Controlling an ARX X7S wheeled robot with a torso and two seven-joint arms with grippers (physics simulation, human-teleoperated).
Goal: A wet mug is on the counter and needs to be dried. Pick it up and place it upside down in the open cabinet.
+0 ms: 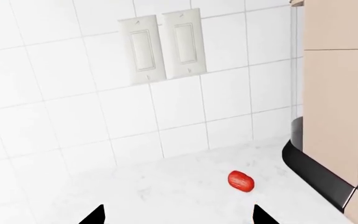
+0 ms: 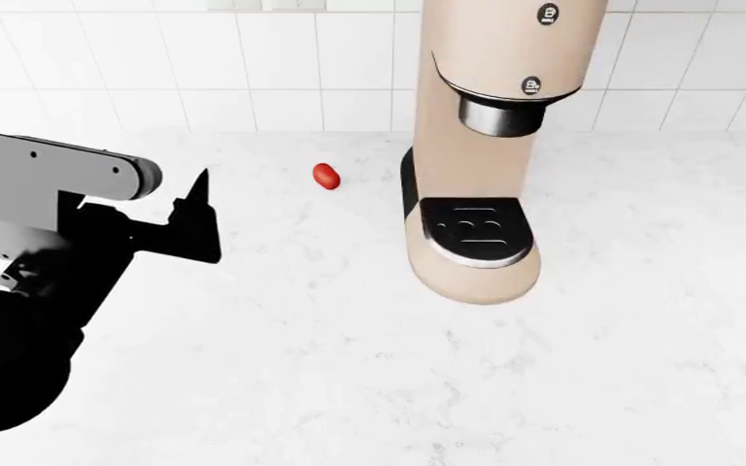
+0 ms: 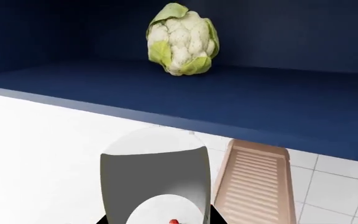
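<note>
Mug (image 3: 155,177) gripped in right hand (image 3: 157,219); left hand (image 1: 177,215) wide, empty; coffee machine (image 2: 496,146) logo unreadable.

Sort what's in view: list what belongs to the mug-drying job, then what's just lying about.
Job: mug, in the right gripper; open cabinet shelf; counter.
Lying about: cauliflower on the shelf; red tomato; coffee machine; wall switches; left gripper, empty.

1 mug (image 3: 155,179), 1 cauliflower (image 3: 182,39), 2 switches (image 1: 161,45)
</note>
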